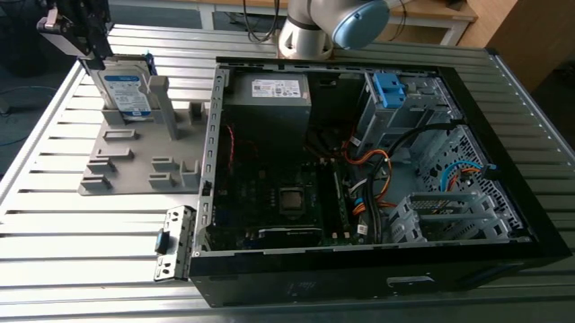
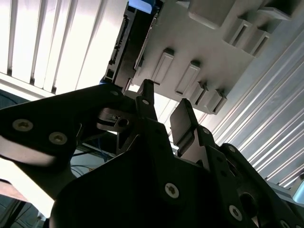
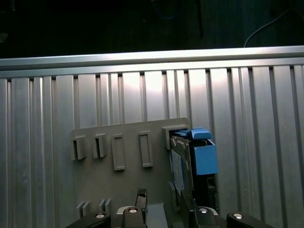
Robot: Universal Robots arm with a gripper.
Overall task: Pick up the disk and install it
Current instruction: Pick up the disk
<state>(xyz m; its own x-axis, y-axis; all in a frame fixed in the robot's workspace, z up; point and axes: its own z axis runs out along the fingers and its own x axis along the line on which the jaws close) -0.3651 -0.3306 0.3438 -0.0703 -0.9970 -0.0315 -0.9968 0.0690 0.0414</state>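
Presently: 1 disk [image 1: 124, 89], stood upright in 1 grey holder [image 1: 126, 158] beside 1 opened PC case [image 1: 539, 202]. 1 gripper [image 2: 164, 97], 2 fingers [image 2: 146, 102] held spread; disk is seen just beyond tips, not btwn them.

Exterior view: we lose the arm [image 1: 328, 27] and most of the gripper [image 1: 93, 48] past the top edge. The disk [image 1: 126, 91] has its lower edge hidden in the holder [image 1: 134, 158]. In the first wrist view we get the disk edge-on, its lower end behind the gripper.
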